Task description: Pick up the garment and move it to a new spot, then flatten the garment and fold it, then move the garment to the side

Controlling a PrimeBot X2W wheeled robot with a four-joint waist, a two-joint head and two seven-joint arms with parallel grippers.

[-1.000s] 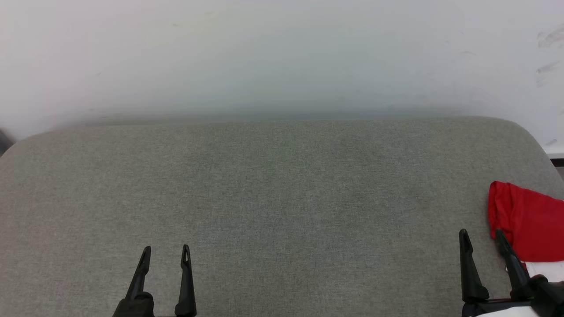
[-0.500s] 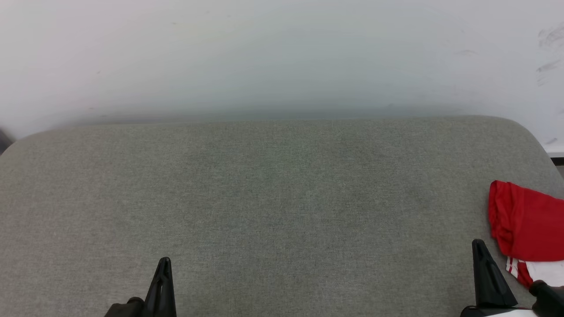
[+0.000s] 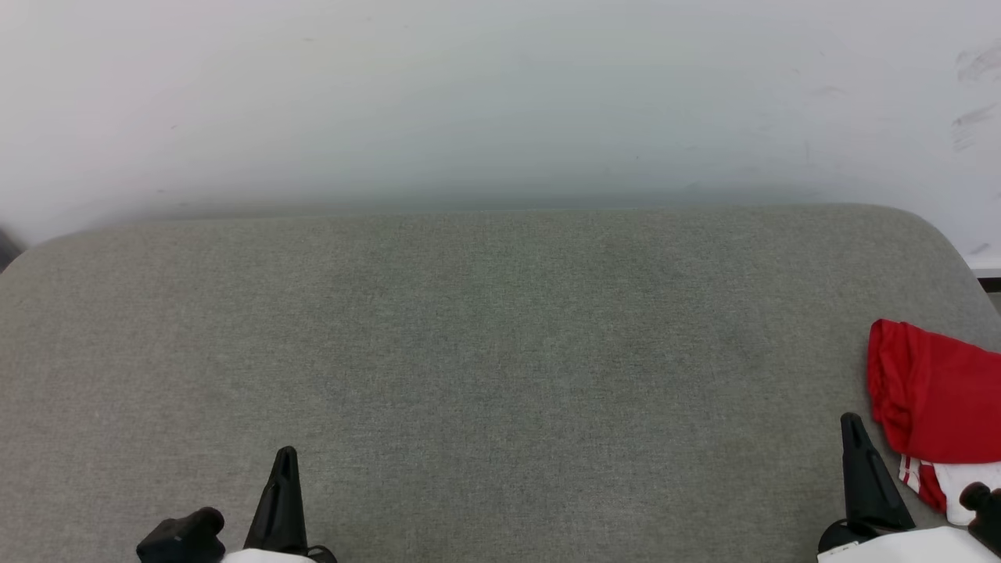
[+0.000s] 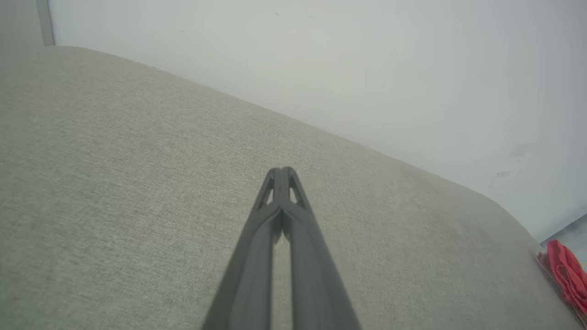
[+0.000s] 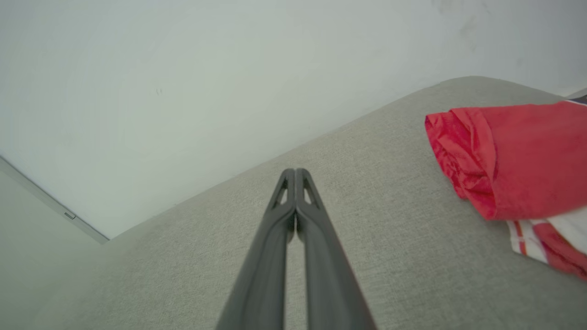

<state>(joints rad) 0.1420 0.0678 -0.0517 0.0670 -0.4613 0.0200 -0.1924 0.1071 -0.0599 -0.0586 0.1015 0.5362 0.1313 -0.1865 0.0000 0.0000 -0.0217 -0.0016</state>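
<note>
The garment [image 3: 934, 403] lies folded at the right edge of the grey cushioned surface [image 3: 500, 352], red on top with a white, red-striped sleeve poking out below. The right wrist view shows the garment [image 5: 518, 160] to the right of my right gripper [image 5: 296, 172], apart from it. My right gripper [image 3: 851, 422] stands just left of the garment, shut and holding nothing. At the lower left my left gripper [image 3: 286, 455] is shut and holds nothing too. In the left wrist view my left gripper [image 4: 280, 170] points over bare fabric, with the garment [image 4: 566, 275] far off at the right edge.
A pale wall [image 3: 500, 102] rises right behind the grey surface. The surface's rounded back right corner [image 3: 931, 227] drops off near the garment.
Both grippers have shut from open a second ago and stayed at about the same place in the head view. The garment has stayed where it lay.
</note>
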